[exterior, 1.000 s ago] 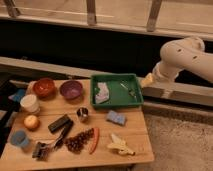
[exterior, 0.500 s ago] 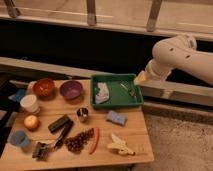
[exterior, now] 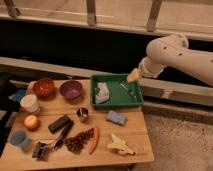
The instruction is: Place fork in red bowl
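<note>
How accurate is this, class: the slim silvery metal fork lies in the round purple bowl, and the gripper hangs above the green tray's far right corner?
One detail is wrong. The camera view shows the slim silvery metal fork lying in the rectangular green tray, not the round purple bowl. The gripper does hang above that tray's far right corner.

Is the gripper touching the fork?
Apart. Camera view: the gripper hangs over the back rim of the green tray, with bare tray floor between it and the fork.

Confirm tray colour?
Tray is green, camera view; tool hovers by its back-right corner.
</note>
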`<state>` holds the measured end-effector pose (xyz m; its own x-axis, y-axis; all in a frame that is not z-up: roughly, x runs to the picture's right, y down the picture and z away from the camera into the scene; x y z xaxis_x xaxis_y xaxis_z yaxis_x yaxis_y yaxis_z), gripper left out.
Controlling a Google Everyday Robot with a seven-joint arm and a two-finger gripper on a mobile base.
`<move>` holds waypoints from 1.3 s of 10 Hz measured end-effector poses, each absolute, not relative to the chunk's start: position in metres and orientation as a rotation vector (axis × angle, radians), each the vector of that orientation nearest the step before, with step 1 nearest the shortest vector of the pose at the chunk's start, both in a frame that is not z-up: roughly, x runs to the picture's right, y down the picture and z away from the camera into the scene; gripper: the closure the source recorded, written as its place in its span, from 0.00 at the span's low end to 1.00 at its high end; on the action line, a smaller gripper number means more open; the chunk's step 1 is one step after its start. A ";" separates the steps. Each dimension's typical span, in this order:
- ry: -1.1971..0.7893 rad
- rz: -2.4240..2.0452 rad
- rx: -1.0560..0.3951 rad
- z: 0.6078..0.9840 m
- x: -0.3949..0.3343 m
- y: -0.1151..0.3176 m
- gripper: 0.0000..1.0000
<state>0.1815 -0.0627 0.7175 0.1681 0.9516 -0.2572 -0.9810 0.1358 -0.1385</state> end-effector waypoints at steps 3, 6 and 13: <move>0.071 1.377 -0.375 0.768 0.137 -0.075 0.20; 0.069 1.379 -0.411 0.790 0.127 -0.070 0.20; 0.130 1.321 -0.388 0.819 0.115 -0.066 0.20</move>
